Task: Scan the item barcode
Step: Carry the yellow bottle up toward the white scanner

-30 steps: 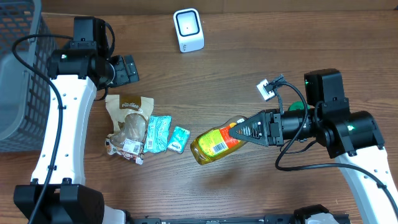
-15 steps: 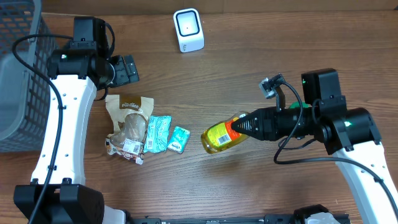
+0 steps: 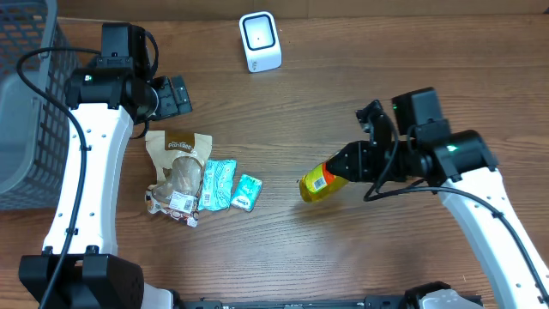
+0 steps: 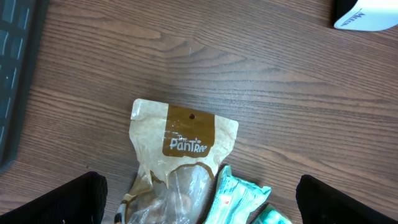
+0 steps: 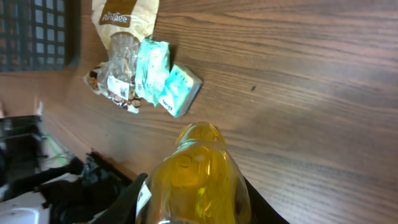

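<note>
While the right pincer (image 3: 341, 166) grips it, the bottle (image 3: 316, 184) has tilted.

I can read "PanTree" in white letters on the brown band of the paper pouch (image 4: 186, 140). The label on the yellow bottle (image 3: 322, 182) is too small for me to read.

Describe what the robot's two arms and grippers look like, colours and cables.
Both arms match: the left arm and right arm have smooth white shells on long links and boxy black joint housings. A loose black cable runs along each. The left gripper and right gripper are black. A small green light glows on the right arm.
</note>
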Robot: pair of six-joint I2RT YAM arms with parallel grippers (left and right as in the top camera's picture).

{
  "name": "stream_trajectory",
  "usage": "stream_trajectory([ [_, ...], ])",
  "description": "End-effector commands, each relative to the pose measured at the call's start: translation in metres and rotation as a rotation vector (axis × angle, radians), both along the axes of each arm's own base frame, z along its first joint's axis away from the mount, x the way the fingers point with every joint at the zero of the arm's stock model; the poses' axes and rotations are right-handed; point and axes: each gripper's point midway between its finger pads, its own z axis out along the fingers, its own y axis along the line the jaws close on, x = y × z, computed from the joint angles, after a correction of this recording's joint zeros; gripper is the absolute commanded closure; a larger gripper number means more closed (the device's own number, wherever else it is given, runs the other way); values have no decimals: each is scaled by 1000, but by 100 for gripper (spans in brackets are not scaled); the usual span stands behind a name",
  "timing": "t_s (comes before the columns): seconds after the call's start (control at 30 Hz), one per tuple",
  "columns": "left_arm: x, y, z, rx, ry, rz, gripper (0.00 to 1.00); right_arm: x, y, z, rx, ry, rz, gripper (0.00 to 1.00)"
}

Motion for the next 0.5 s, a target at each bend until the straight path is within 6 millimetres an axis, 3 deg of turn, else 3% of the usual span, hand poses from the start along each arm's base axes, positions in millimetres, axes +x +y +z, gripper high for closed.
stream_trajectory([
  [0.0, 2, 2, 7, 14, -22, -7, 0, 6, 15, 24, 11, -74, 11, 88],
  [0.1, 2, 2, 7, 14, -22, -7, 0, 14, 15, 44, -53, -110, -50, 89],
  [0.33, 2, 2, 7, 14, -22, -7, 0, 22, 14, 111, -158, -145, -60, 89],
  [0.47, 2, 2, 7, 14, -22, -7, 1, 35, 9, 136, -217, -150, -86, 89],
])
